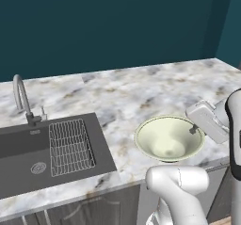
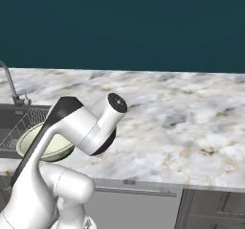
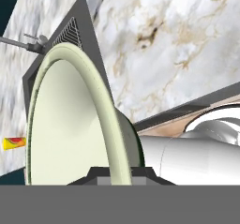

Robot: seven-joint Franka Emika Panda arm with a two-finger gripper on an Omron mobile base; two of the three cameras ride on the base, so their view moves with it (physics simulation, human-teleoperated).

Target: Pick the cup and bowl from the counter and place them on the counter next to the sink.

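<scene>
While tool (image 1: pixel 193 129) pinches bowl (image 1: pixel 167 137) rim, no legible writing

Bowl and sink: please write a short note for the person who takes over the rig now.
End effector: shut on the bowl, gripping its rim on the right side.
Bowl: upright, over the counter just right of the sink; I cannot tell if it already rests on the marble.
Done: bowl brought beside the sink.
Left: set it down if needed, release, withdraw. I cannot pick out the cup; check it next.
</scene>
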